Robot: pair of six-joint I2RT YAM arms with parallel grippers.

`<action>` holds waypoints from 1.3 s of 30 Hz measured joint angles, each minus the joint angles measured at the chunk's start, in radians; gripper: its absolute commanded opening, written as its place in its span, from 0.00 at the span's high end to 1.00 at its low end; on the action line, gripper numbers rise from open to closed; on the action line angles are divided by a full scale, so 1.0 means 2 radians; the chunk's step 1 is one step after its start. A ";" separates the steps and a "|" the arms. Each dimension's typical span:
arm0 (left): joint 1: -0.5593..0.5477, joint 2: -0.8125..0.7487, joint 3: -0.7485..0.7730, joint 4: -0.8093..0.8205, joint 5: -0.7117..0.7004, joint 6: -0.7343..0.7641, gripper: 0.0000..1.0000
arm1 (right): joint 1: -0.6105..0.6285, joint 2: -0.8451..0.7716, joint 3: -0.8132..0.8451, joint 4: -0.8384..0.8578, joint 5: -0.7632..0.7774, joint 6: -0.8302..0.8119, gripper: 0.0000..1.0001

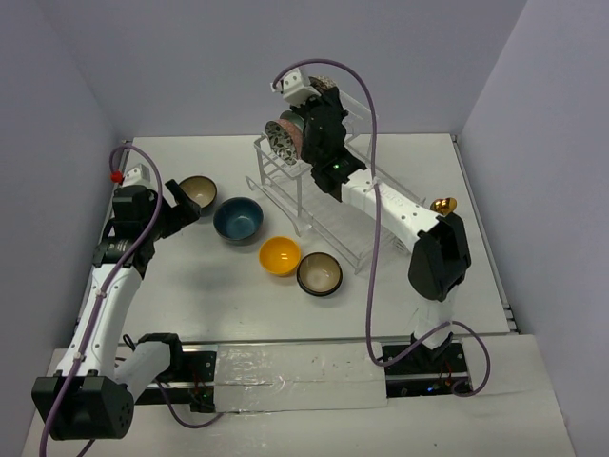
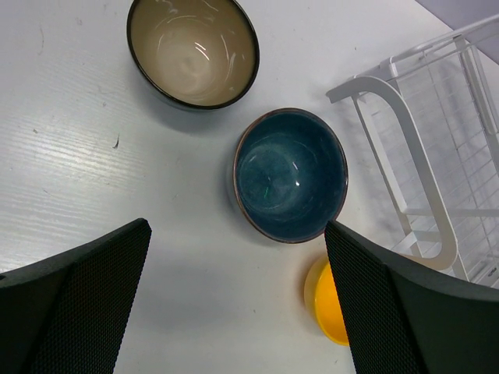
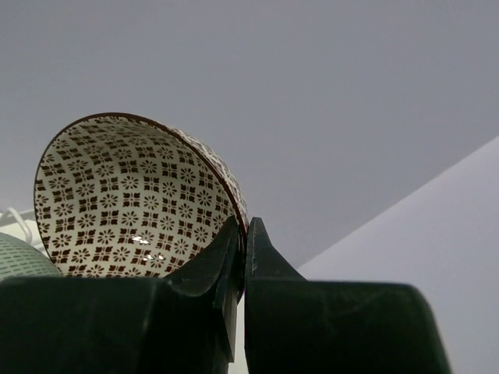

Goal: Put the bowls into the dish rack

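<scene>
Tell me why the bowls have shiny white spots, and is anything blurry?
Left wrist view: reflected light streaks the glossy cream bowl and dots the blue bowl; right wrist view: small glints low inside the patterned bowl, pattern sharp; top view: even light, soft shadows, nothing blurry.

Brown flower-squares on cream are covering the patterned bowl (image 3: 132, 195) (dark rim). The blue bowl (image 2: 290, 173) is gleaming teal-blue; yellow bowl (image 1: 280, 255) glowing yolk-bright; cream-lined bowl (image 2: 192, 48) showing dark outside.
</scene>
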 measured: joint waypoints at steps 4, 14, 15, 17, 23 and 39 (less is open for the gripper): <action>0.000 -0.001 -0.002 0.001 0.000 0.000 0.01 | -0.003 0.021 0.013 0.024 -0.007 -0.020 1.00; 0.000 -0.001 -0.005 0.001 0.004 0.000 0.01 | -0.009 0.045 0.001 0.033 -0.008 -0.031 1.00; 0.000 -0.001 -0.005 0.001 0.004 0.000 0.01 | -0.009 0.045 -0.002 0.033 -0.009 -0.031 1.00; 0.000 -0.001 -0.005 0.001 0.005 0.000 0.01 | -0.009 0.045 -0.006 0.034 -0.008 -0.031 1.00; 0.000 -0.003 -0.005 0.002 0.005 0.000 0.01 | -0.009 0.045 -0.029 0.037 -0.008 -0.029 1.00; 0.000 -0.004 -0.006 0.003 0.006 0.000 0.01 | -0.002 0.033 -0.057 0.046 -0.004 -0.029 1.00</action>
